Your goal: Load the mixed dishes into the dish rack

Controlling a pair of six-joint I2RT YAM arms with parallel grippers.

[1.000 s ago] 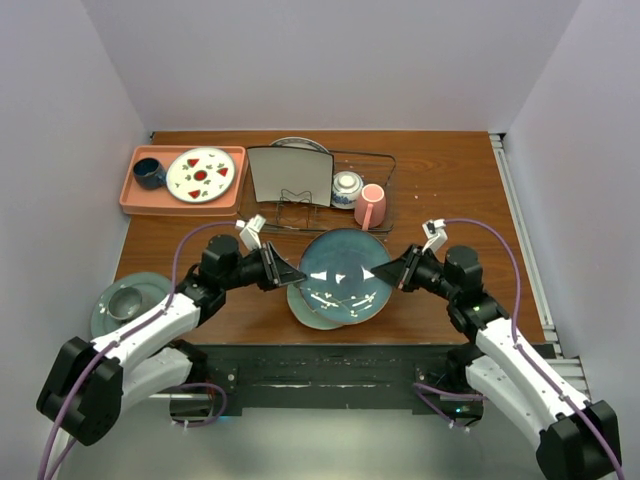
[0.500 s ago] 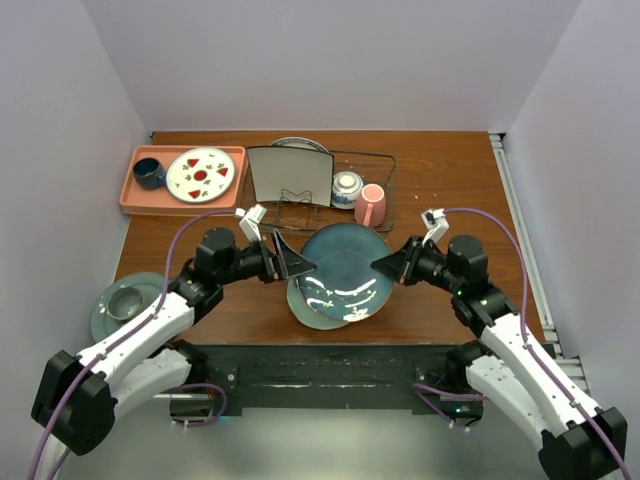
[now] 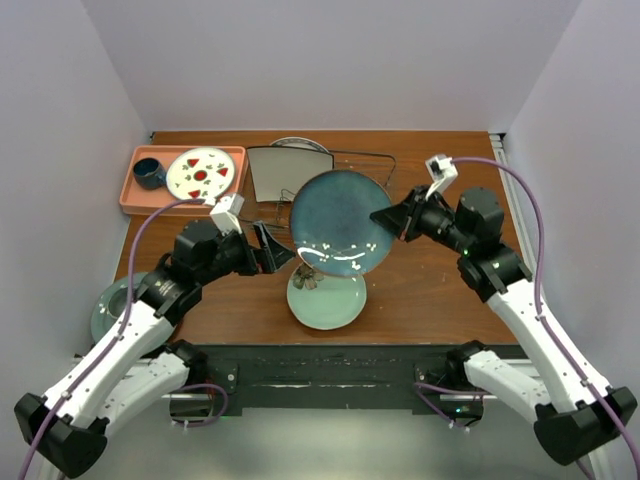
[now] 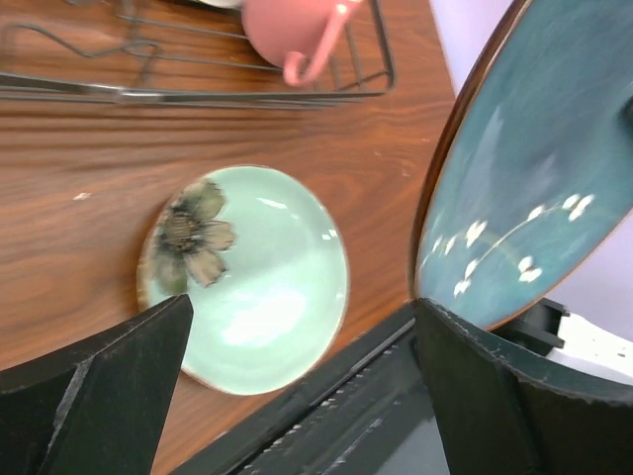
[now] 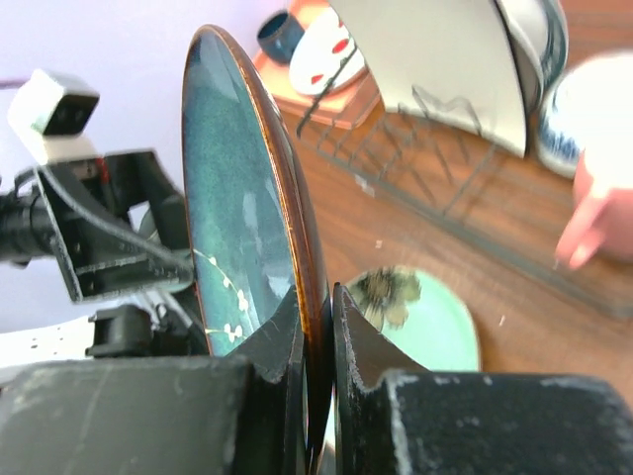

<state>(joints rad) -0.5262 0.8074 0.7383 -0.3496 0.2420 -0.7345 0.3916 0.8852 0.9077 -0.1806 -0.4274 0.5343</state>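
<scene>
Right fingers (image 3: 382,216) have raised the teal plate (image 3: 340,222) mid-frame, pinching its rim, arm stretched forward. Left fingers (image 3: 272,250) gape wide, empty.

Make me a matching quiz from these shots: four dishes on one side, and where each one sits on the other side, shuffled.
Dishes:
1. teal plate
2. pale green plate
3. pink mug
4. red-marked plate

Places:
A. on the salmon tray
B. in the dish rack
C. flat on the table
D. on edge in the right tool

Pairs: 1-D, 2-C, 3-B, 4-A
</scene>
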